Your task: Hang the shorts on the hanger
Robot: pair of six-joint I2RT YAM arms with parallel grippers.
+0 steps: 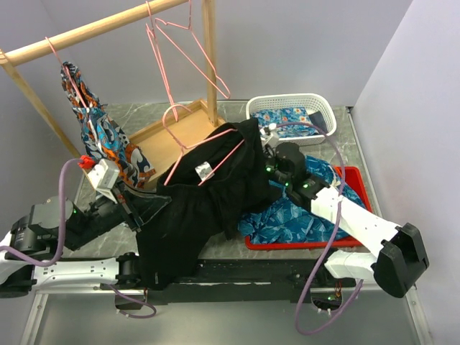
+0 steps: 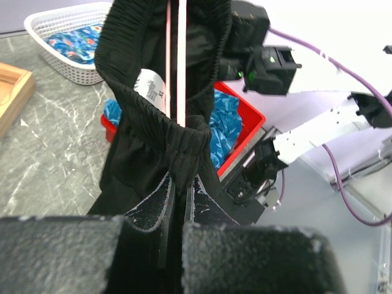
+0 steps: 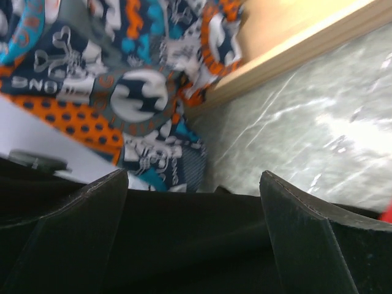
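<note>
The black shorts [image 1: 194,215] hang in a long drape over the middle of the table. A pink wire hanger [image 1: 215,136] is threaded into their waistband, and its two wires [image 2: 173,61] run through the elastic opening beside a pale label [image 2: 150,86]. My left gripper [image 2: 179,184] is shut on the bunched waistband and holds it up [image 1: 147,208]. At the far end of the shorts, my right gripper [image 1: 264,152] is wide open, and black fabric [image 3: 196,239] lies between its fingers [image 3: 195,184] without being clamped.
A wooden rack [image 1: 93,29] at the back carries spare pink hangers [image 1: 180,43] and an orange-and-blue garment [image 1: 93,122] [image 3: 141,92]. Its wooden base [image 1: 165,140] lies behind the shorts. At the right are a white basket [image 1: 291,115] and a red tray [image 1: 352,180] holding blue patterned cloth [image 1: 287,215].
</note>
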